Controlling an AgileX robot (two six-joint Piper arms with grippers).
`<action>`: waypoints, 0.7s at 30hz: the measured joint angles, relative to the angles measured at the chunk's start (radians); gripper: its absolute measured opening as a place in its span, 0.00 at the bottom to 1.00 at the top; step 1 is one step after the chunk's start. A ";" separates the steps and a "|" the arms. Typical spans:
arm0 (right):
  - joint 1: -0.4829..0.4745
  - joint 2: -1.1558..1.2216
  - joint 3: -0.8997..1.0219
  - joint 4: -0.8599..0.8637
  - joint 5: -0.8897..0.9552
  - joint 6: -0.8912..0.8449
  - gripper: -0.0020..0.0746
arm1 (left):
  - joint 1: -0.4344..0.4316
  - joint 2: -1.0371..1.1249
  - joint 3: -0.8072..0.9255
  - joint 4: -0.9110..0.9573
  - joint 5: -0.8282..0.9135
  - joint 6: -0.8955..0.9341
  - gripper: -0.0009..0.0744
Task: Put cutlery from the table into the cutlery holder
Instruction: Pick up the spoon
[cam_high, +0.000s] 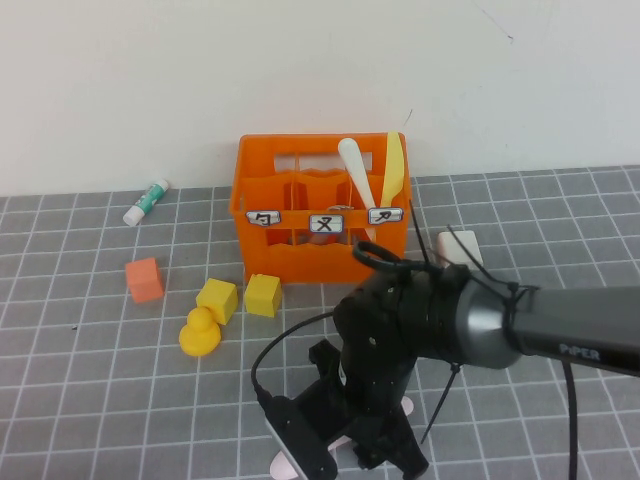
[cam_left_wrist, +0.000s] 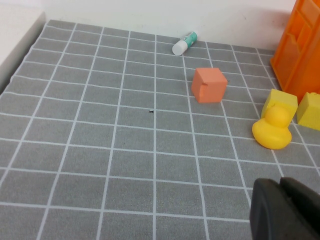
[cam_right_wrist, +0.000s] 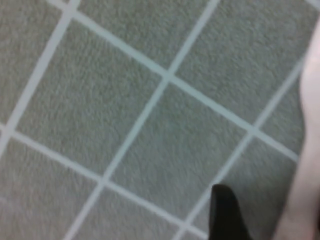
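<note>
The orange cutlery holder (cam_high: 320, 255) stands at the back middle of the grey tiled table (cam_high: 90, 400). A cream-white spoon (cam_high: 355, 165) and a yellow knife (cam_high: 394, 165) stand upright in it. A pale pink spoon (cam_high: 285, 462) lies slantwise on the table at the front edge. My right gripper (cam_high: 345, 450) is down over the spoon, open, with a finger on each side. In the right wrist view one dark fingertip (cam_right_wrist: 224, 212) is a little apart from the spoon (cam_right_wrist: 310, 150). My left gripper (cam_left_wrist: 285, 210) is shut and empty, above bare table at the left. No grey fork shows.
An orange cube (cam_high: 144, 279), two yellow blocks (cam_high: 217, 298) (cam_high: 263, 294) and a yellow duck (cam_high: 200, 332) lie left of the holder. A small white tube (cam_high: 146, 201) lies by the back wall. A pale block (cam_high: 457, 245) sits right of the holder, behind my right arm.
</note>
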 joint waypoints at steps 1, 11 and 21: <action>0.000 0.008 0.000 0.006 -0.002 0.000 0.51 | 0.000 0.000 0.000 0.000 0.000 0.000 0.01; 0.000 0.022 -0.007 0.036 -0.015 0.038 0.41 | 0.000 0.000 0.000 0.000 0.000 0.000 0.01; -0.006 0.039 -0.054 0.100 0.026 0.175 0.18 | 0.000 0.000 0.000 0.000 0.000 0.000 0.01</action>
